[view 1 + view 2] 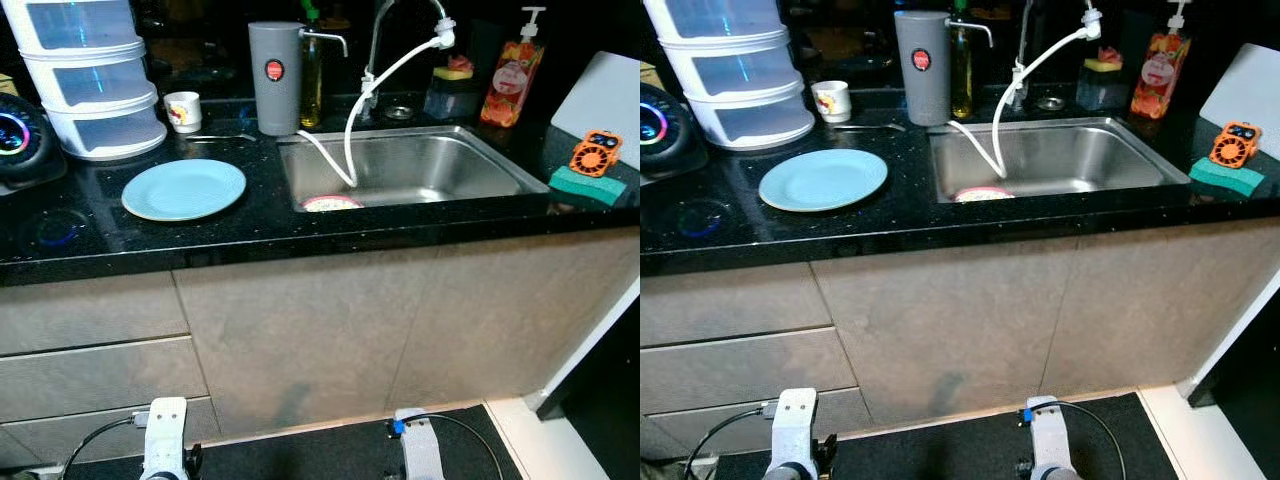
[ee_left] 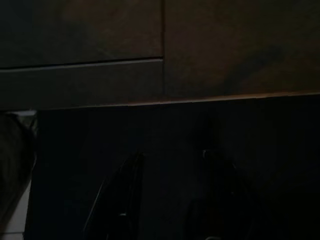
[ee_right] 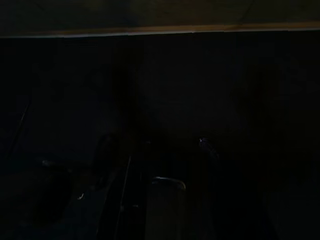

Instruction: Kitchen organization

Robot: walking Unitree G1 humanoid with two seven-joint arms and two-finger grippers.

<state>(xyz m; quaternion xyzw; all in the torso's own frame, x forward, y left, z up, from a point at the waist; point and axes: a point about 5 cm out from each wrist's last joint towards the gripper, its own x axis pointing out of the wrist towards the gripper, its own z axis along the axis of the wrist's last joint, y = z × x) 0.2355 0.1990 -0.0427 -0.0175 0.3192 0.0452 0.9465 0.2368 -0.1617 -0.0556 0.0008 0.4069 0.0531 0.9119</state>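
Left eye view: black countertop (image 1: 250,235). Light blue plate (image 1: 184,188) at 9 o'clock of the steel sink (image 1: 420,165). Pink-rimmed dish (image 1: 332,203) in the sink's near left corner, white hose (image 1: 350,150) trailing down to it. Grey canister (image 1: 275,78) at the sink's 11 o'clock; small mug (image 1: 183,110) beyond the plate. Soap bottle (image 1: 512,75) at 1 o'clock; green sponge (image 1: 587,186) and orange fan (image 1: 596,152) at 3 o'clock.

Right eye view: both arms hang low by the cabinet base, well apart from the plate.

Left wrist view: left gripper (image 2: 167,200), dim, fingers spread, holding nothing; cabinet drawers (image 2: 80,75) ahead.

Right wrist view: right gripper (image 3: 160,190); too dark, jaws cannot be told.
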